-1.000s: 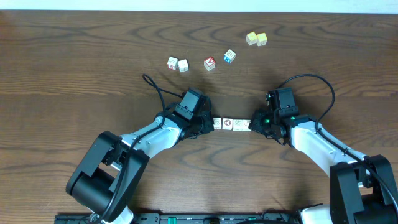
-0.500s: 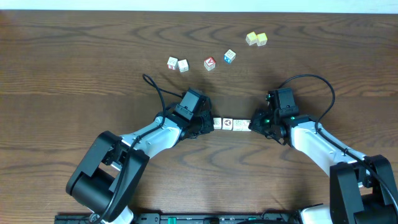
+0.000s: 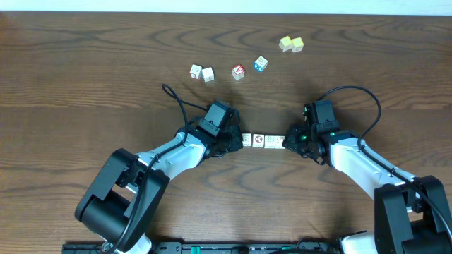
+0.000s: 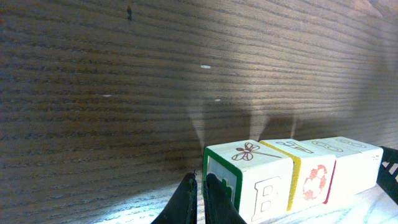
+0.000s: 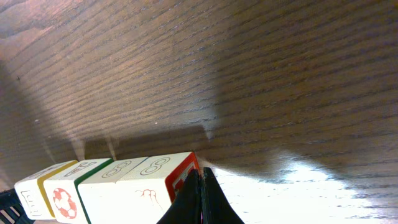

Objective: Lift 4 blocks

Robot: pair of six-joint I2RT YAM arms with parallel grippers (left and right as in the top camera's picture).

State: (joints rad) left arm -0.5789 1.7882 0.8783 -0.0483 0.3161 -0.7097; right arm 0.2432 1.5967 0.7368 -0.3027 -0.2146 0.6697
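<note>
Four cream-white blocks lie end to end in a short row [image 3: 263, 141] at the middle of the table. My left gripper [image 3: 236, 140] is shut, and its fingertips press the row's left end, on the green-edged block [image 4: 249, 180]. My right gripper [image 3: 286, 142] is also shut, with its tips against the right end, on the red-edged block [image 5: 163, 183]. From the left wrist, the left gripper [image 4: 200, 190] sits beside a row of four visible blocks. From the right wrist, the right gripper [image 5: 200, 186] touches a row of four. Whether the row rests on the wood I cannot tell.
Farther back on the table sit two white cubes [image 3: 201, 73], a red-faced cube [image 3: 238, 72], a blue-faced cube [image 3: 260, 64] and two pale yellow cubes [image 3: 291, 44]. Black cables loop behind both wrists. The table's far edge runs along the top.
</note>
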